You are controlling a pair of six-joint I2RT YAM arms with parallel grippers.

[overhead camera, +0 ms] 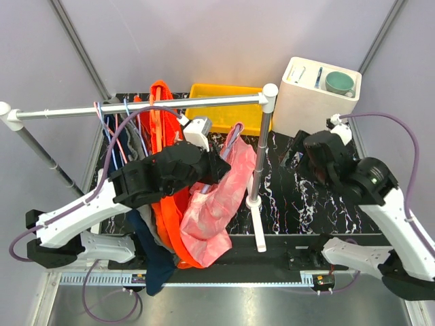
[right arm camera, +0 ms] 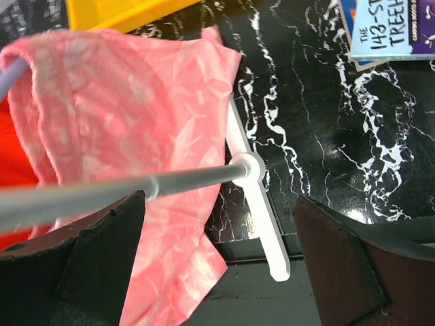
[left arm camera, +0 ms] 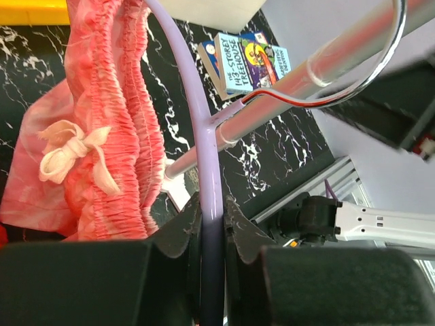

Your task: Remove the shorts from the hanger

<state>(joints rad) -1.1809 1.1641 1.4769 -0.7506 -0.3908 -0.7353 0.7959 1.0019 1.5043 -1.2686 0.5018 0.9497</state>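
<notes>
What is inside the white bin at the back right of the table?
A teal mug sits in the right part of the white bin; thin pale items lie left of it, too small to identify. Anything beneath the mug is hidden.

book (left arm camera: 253,60) | cover reads "THE 143-STOREY TREEHOUSE", partly cut off

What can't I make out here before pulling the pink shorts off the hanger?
Left wrist view: how the pink shorts sit on the hanger; their bunched waistband covers it, the top edge cuts it off.
Top view: most of the orange shorts, under the pink pair and the left arm.
Right wrist view: the title of the book, cut by the right edge.
</notes>
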